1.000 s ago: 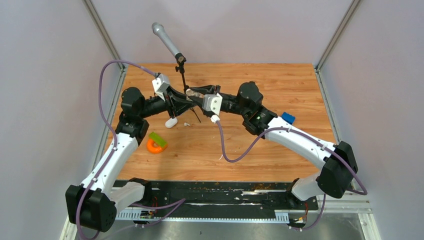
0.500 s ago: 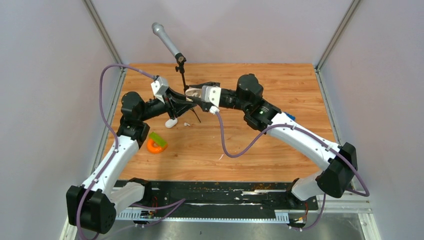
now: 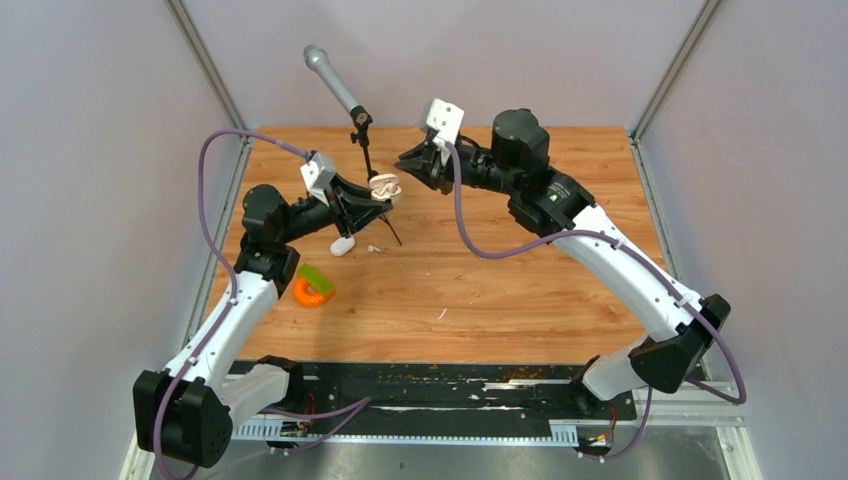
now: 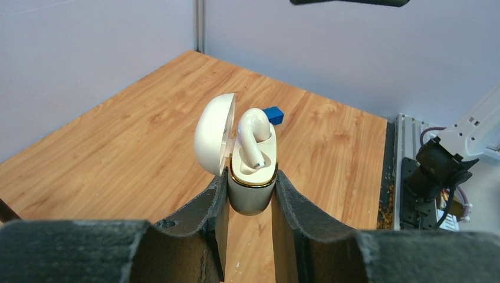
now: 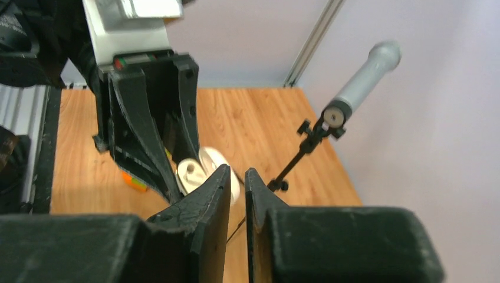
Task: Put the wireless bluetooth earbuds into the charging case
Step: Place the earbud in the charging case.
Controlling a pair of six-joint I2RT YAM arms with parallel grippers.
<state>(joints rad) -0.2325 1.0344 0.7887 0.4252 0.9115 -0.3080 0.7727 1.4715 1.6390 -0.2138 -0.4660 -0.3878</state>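
The charging case (image 4: 250, 191), a smooth white clamshell with a gold rim, is clamped by its lower body in the left hand (image 4: 250, 180) and held off the table (image 3: 560, 300) at about 11 o'clock from the table's centre. Its lid stands open at the case's 12 o'clock side. One earbud (image 4: 252, 132) lies across the top of the open case with its stem out of the well, so it is probably not fully seated. The right hand (image 5: 237, 172) hangs at the table's 12 o'clock, its jaws a narrow slit apart and holding nothing. A tiny white piece (image 3: 372, 248) on the table at 10 o'clock may be the second earbud, but it is too small to tell.

The case looks light, rigid and slick. A grip on the flanks below the rim suits it, because the hinged lid is the weak point. The glossy buds would likely squirt from a hard pinch, so a gentle hold across the bulb, leaving the stem free, seems best.
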